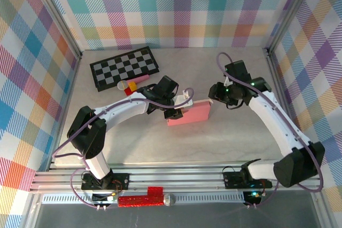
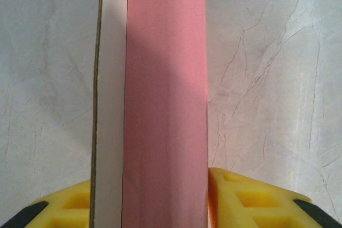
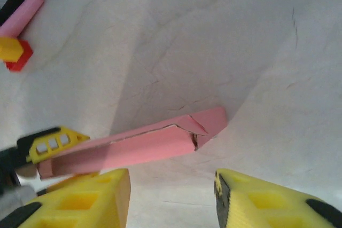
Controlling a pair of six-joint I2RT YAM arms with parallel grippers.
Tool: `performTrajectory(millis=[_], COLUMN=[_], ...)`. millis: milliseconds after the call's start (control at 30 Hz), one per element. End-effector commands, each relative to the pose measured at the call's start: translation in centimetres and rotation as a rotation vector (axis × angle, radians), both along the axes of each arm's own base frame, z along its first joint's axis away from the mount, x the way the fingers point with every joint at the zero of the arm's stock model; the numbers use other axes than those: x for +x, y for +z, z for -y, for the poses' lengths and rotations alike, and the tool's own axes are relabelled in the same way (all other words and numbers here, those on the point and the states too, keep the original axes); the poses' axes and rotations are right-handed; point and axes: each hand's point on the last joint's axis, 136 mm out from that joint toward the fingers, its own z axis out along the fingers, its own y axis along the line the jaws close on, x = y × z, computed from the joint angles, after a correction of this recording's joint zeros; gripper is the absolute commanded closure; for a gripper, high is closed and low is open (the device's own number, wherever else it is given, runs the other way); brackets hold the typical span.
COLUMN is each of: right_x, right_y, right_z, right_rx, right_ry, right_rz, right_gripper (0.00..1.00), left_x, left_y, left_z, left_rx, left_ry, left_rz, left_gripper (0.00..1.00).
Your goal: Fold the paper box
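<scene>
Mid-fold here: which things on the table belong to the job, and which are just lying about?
Job in hand:
- paper box, clamped in the left gripper
- right gripper, open, near the box's right end

Lying about:
- checkerboard
- pink cylinder
- yellow block
- red block

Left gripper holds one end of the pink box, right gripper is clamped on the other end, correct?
No. The right gripper is open, short of the paper box, its jaws apart over bare table in the right wrist view. The left gripper does hold one end.
</scene>
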Motion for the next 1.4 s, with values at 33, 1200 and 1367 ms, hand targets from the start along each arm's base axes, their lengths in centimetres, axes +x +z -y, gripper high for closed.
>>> performTrajectory(millis=[33, 1200, 1367], right_x=[-1.7, 2.3, 2.1], right_y=[-1.7, -5.4, -5.2], right_z=[0.6, -1.4, -1.2], right_rx=[-0.191, -0.223, -0.227], right_ry=[0.352, 0.493, 0.49], right_rz=[0.035, -0.067, -0.063], right_gripper=[0.61, 0.78, 0.79], left_x=[-0.3, -0.7, -0.7], left_y=[-0.1, 0.0, -0.2], left_z=[-0.5, -0.7, -0.7], left_rx=[0.004, 0.006, 0.006], left_ry=[0.0, -0.001, -0.001], left_rz=[-0.031, -0.035, -0.039], left_gripper=[0.62, 0.63, 0.63])
